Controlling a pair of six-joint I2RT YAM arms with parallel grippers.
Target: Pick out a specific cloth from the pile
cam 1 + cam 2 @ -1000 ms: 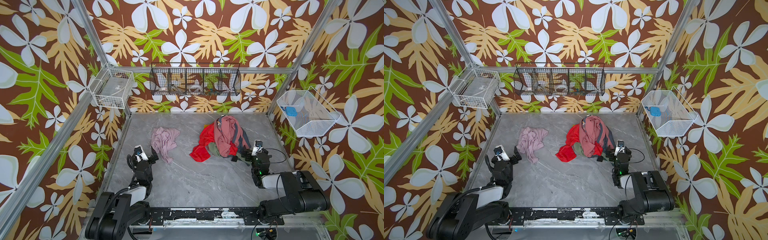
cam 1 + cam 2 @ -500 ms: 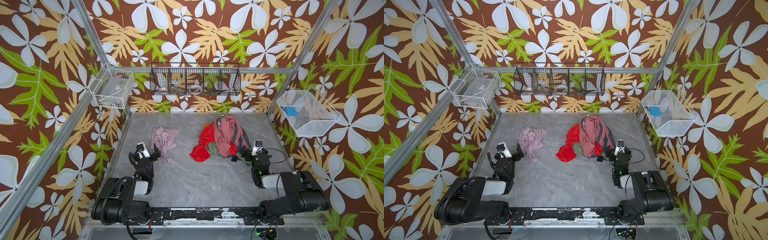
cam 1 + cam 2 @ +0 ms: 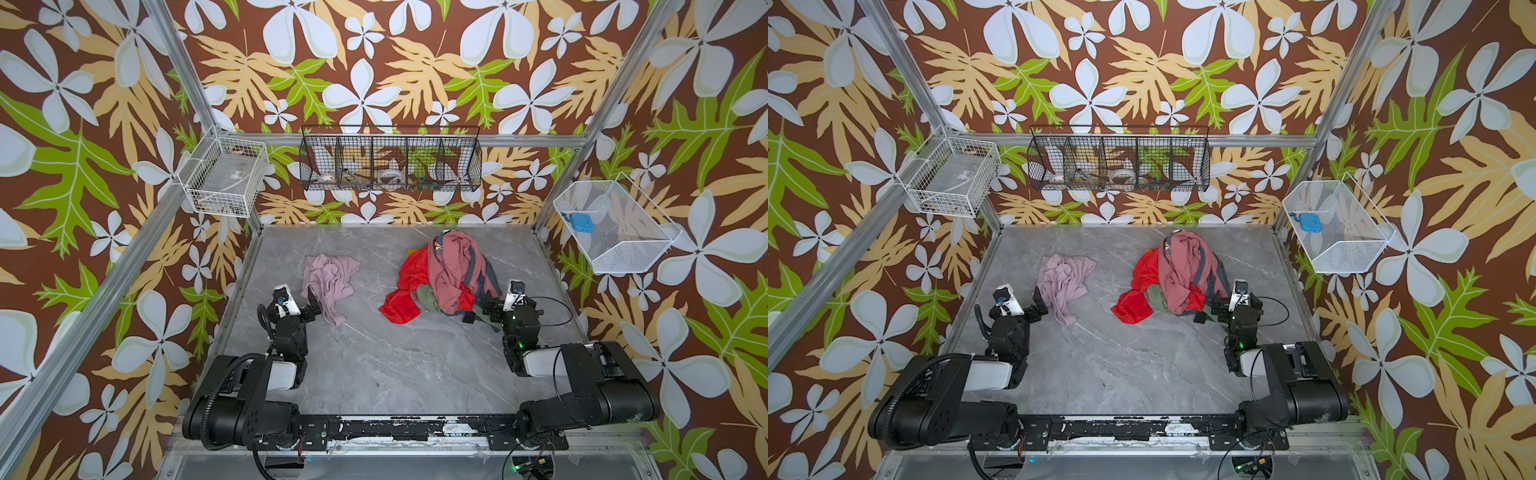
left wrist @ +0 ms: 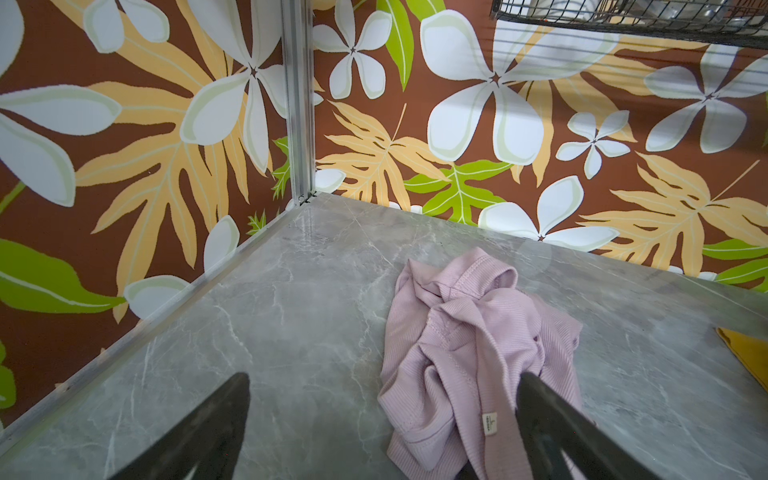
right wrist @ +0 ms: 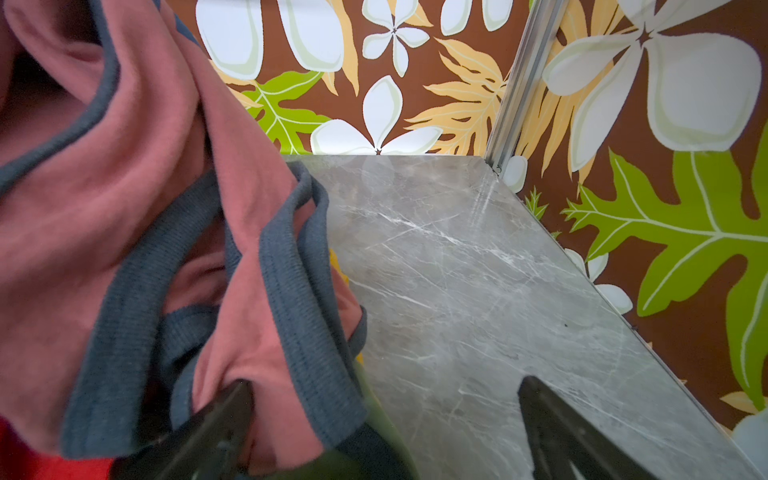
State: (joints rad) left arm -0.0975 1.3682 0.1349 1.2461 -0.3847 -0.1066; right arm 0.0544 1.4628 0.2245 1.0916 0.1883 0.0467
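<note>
Cloth (image 3: 328, 278) of a pale lilac-pink is lying crumpled by itself on the left part of the grey marbled surface (image 3: 395, 365), well apart from the pile (image 3: 444, 278). The pile is sitting to the right of the middle, toward the far wall. A dusty-rose garment (image 3: 451, 270) with grey-blue trim is draping over the top of it, a bright red cloth (image 3: 401, 305) is spilling out toward the near left, and a bit of olive green (image 3: 426, 297) is peeking out low down.

The left claw (image 3: 312, 305) is hanging low just beside the near left edge of the cloth, with its jaws spread wide. From the left wrist, the cloth (image 4: 469, 353) is showing ribbed fabric and a small white label. One dark finger (image 4: 552, 419) is standing in front of its edge, the other is over bare surface, and nothing is being pinched. Whether that finger is touching the fabric, I cannot tell.

The right claw (image 3: 480, 311) is resting low at the near right edge of the pile, and it too is spread wide. From the right wrist, one finger (image 5: 216, 432) is sitting against the folds of the dusty-rose garment while the other is standing over bare surface.
</note>
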